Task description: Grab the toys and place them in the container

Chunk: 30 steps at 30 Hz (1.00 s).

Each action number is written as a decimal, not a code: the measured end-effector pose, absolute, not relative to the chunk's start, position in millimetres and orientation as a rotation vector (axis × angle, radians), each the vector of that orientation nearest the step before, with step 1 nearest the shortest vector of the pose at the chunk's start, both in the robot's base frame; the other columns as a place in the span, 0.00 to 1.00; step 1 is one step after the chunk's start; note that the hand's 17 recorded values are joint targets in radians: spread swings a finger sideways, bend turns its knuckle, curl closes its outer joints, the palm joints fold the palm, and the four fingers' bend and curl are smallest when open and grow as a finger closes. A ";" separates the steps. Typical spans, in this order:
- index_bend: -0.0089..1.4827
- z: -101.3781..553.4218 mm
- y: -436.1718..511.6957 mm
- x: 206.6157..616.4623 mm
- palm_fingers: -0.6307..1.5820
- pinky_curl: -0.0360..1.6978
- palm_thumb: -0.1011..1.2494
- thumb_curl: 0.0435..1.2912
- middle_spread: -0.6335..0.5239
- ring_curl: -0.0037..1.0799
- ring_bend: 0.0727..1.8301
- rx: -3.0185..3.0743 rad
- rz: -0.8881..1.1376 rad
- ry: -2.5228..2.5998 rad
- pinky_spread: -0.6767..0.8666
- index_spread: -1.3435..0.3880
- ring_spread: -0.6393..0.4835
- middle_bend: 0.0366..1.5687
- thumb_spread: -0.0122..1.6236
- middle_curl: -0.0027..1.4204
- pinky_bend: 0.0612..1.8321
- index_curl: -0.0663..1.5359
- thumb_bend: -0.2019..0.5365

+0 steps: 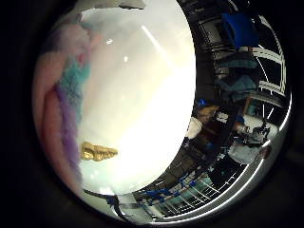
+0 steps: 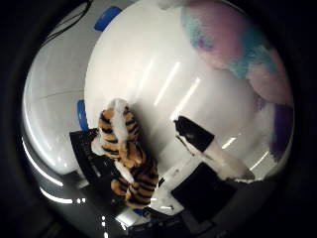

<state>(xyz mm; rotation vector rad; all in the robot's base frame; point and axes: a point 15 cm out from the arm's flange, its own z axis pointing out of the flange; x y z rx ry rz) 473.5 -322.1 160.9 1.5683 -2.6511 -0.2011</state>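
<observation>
The thumb-side view alone shows the robot hand [image 2: 198, 168] near a tiger plush [image 2: 124, 158] (striped, roughly upright); a unicorn plush [image 1: 66, 95], gold horn [image 1: 98, 152] pointing across the white surface [image 1: 142, 95], is close by.

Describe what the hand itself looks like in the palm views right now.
Only the thumb side view shows the hand: blocky black and white parts, and one finger with a black tip and a white body. No markings can be made out.
</observation>
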 end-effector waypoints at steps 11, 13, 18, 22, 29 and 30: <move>0.49 185.7 -336.5 469.4 0.74 0.35 0.78 0.34 0.24 0.60 0.65 1.578 -0.154 -2.598 0.21 0.52 0.28 0.59 0.64 0.60 0.67 0.39 0.27; 0.56 198.8 -337.9 469.2 0.72 0.38 0.83 0.36 0.24 0.64 0.68 1.582 -0.129 -2.606 0.23 0.53 0.28 0.63 0.63 0.64 0.70 0.44 0.28; 0.68 229.8 -328.5 455.0 0.63 0.48 0.88 0.41 0.23 0.76 0.74 1.588 -0.157 -2.593 0.27 0.55 0.28 0.73 0.60 0.76 0.77 0.56 0.26; 0.75 265.0 -314.7 443.1 0.59 0.55 0.88 0.45 0.24 0.83 0.78 1.626 -0.173 -2.580 0.29 0.56 0.28 0.79 0.57 0.80 0.80 0.62 0.25; 0.79 344.4 -268.0 421.9 0.56 0.62 0.88 0.49 0.26 0.89 0.80 1.786 -0.163 -2.508 0.31 0.58 0.28 0.84 0.54 0.82 0.81 0.66 0.25; 0.79 355.3 -259.5 421.1 0.56 0.63 0.88 0.50 0.26 0.89 0.80 1.819 -0.158 -2.508 0.32 0.58 0.28 0.84 0.54 0.82 0.80 0.66 0.25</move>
